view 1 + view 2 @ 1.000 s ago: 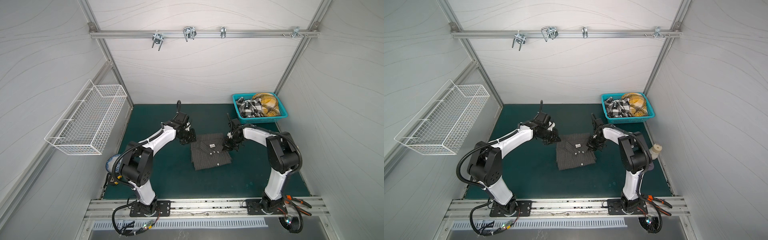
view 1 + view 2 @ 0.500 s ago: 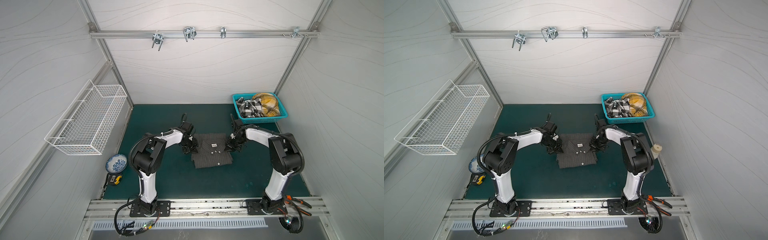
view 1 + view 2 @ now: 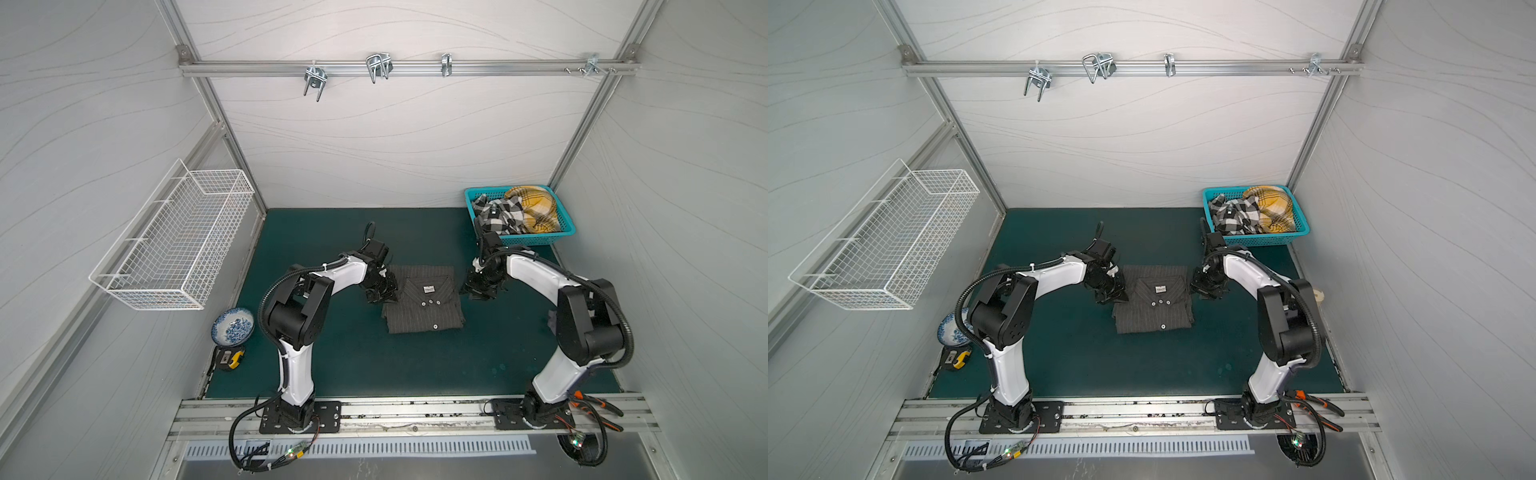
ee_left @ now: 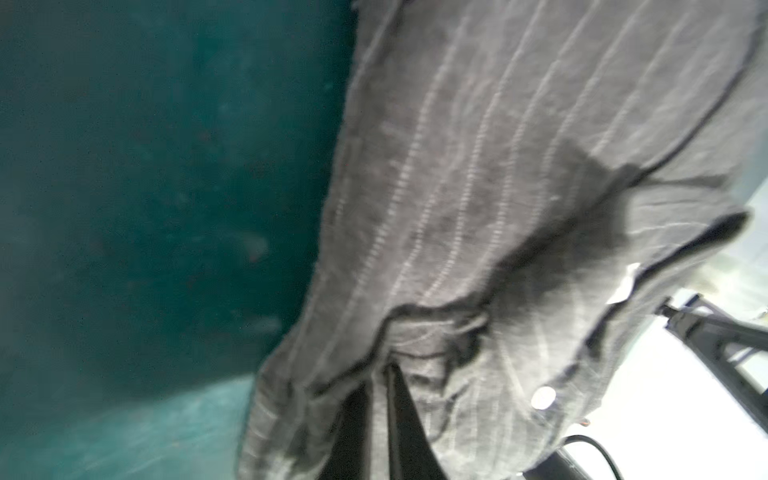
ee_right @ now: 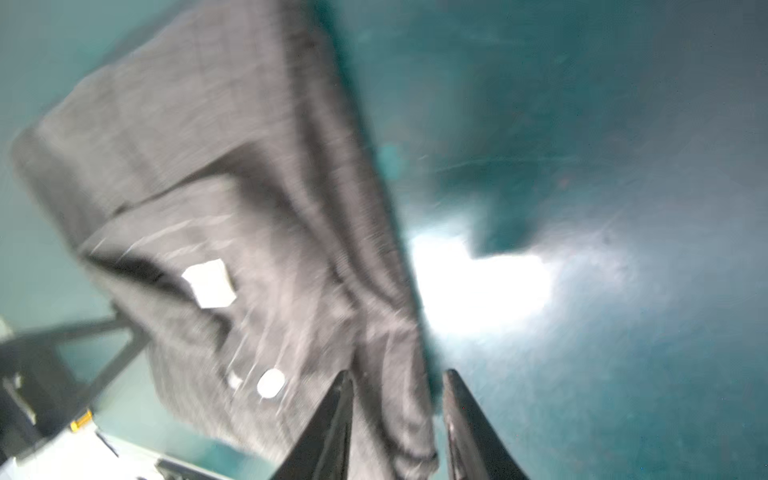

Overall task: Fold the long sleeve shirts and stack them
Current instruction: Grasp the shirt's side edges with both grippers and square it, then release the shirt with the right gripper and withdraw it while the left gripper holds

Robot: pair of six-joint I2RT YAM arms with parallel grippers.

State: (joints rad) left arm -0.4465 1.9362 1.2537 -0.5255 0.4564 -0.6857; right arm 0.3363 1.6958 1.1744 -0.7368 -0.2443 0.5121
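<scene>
The dark charcoal-grey pinstriped cloth shirt (image 3: 424, 309) lies folded in the middle of the green bench (image 3: 365, 365). The left gripper (image 4: 376, 368) is narrow and pinches a fold at the shirt's left edge. The right gripper (image 5: 397, 374) is at the right edge, its jaws apart, with loose cloth between them.

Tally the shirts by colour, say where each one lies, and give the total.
charcoal pinstriped shirt: 1, folded on the green mat
black-and-white checked shirt: 1, in the teal basket
mustard plaid shirt: 1, in the same basket
Total: 3
</scene>
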